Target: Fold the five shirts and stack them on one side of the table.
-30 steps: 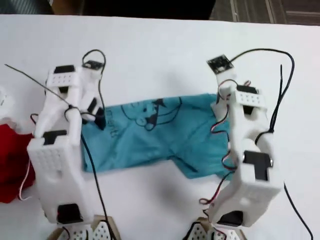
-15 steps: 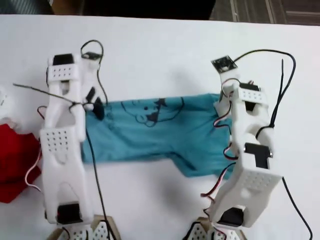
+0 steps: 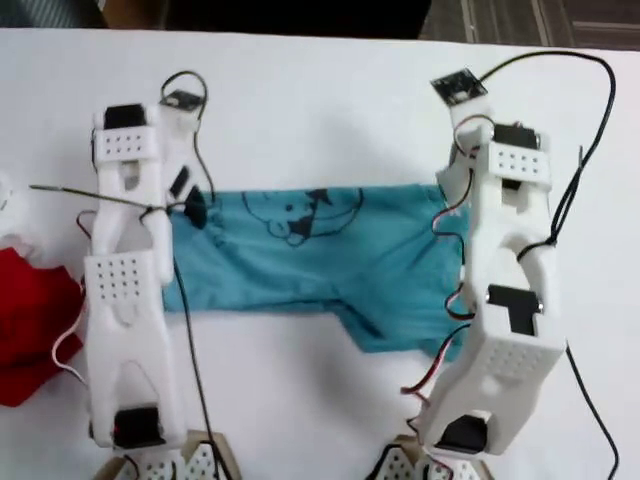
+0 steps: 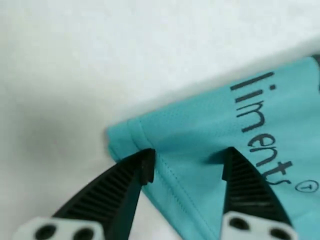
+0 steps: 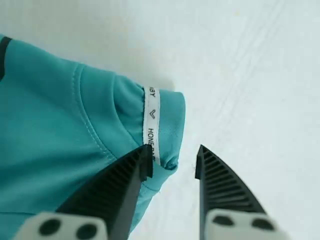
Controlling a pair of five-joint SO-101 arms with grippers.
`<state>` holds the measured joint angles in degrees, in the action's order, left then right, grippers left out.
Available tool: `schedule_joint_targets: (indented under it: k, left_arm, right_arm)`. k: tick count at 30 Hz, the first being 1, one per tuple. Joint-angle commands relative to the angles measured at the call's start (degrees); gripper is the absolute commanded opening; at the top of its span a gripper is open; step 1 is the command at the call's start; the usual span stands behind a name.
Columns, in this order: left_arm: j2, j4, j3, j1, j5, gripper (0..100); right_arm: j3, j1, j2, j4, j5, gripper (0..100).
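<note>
The left hand (image 4: 189, 160) has slid forward and gapes astride the teal shirt's (image 3: 330, 270) hem corner; the right hand (image 5: 173, 155), likewise advanced, gapes at its labelled corner; the folding pinch seems next

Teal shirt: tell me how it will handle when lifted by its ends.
Probably floppy: the teal shirt lies flat with soft creases, so its middle would likely sag. Likely light, being thin cloth. It may slip: the left gripper and right gripper are open over only its corners.
</note>
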<state>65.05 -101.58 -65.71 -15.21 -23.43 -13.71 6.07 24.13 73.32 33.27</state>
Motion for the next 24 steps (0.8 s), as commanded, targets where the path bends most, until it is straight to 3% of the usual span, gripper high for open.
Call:
schedule_joint_targets:
  k: [1,8,15,18,24]
  left_arm:
    - [-7.74,-0.79,-0.75,-2.11,-0.53,26]
    - [-24.53,-0.79,13.76,1.67,-0.70,26]
    - [-37.71,1.14,38.46,6.59,-0.62,26]
    - [-42.02,6.33,49.54,6.15,-0.62,26]
    - [-51.25,21.10,73.54,3.78,-0.70,26]
  right_arm:
    - [-3.78,-0.31,-0.40,4.62,-0.09,14.9]
    - [-0.26,-1.98,-9.63,6.20,0.09,14.9]
    - [19.25,-7.52,-28.88,5.32,4.04,14.9]
    - [29.63,-7.60,-36.79,3.47,4.13,14.9]
    - [49.76,-9.80,-50.33,2.42,11.60,14.9]
